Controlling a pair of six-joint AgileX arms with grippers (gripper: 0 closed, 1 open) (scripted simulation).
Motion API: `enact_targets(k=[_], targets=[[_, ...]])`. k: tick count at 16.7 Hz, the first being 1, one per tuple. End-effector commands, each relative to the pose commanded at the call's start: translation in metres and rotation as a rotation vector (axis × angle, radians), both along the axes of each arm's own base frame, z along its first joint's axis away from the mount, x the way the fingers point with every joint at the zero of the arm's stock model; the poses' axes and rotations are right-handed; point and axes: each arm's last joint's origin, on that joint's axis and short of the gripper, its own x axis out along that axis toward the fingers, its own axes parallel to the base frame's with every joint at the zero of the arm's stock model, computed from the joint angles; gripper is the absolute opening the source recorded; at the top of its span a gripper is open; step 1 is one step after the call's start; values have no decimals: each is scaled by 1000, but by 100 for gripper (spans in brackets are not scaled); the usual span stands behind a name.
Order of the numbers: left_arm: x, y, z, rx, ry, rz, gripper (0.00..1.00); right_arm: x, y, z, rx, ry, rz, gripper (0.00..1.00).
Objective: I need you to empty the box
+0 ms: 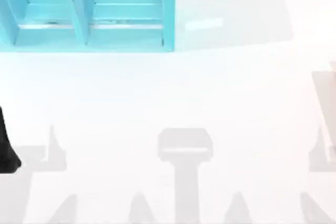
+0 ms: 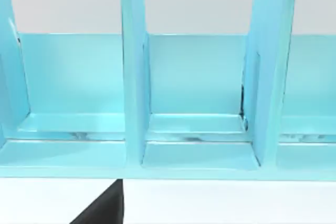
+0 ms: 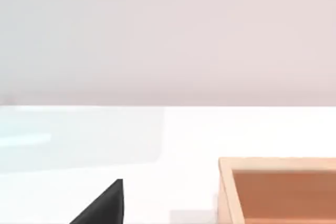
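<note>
Blue divided rack [image 1: 89,11] at the table's [image 1: 210,93] far left; wooden box [image 3: 278,190] low in the right wrist view, on the white surface. Left arm [image 1: 6,148] at the left edge. Finger state: cannot tell for either gripper.

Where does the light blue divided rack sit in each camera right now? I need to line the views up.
Top view: the light blue rack fills the far left corner of the table.
Left wrist view: the rack stands straight ahead, its upright dividers facing the camera.
Right wrist view: I cannot make out the rack here; a wooden box sits ahead.
Shared landmark: the white table.
</note>
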Motion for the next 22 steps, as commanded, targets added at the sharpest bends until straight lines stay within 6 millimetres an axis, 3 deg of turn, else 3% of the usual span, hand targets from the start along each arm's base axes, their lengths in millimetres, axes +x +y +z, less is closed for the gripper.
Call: enact_targets(k=[5, 10, 16, 22], targets=[[0, 0, 0, 0, 0, 0, 100, 1, -2, 7, -19, 63, -21, 100], [0, 0, 0, 0, 0, 0, 100, 14, -12, 39, -93, 360, -85, 100], [0, 0, 0, 0, 0, 0, 100, 57, -40, 80, -148, 838, -122, 100], [0, 0, 0, 0, 0, 0, 100, 112, -86, 93, -109, 1280, -64, 100]])
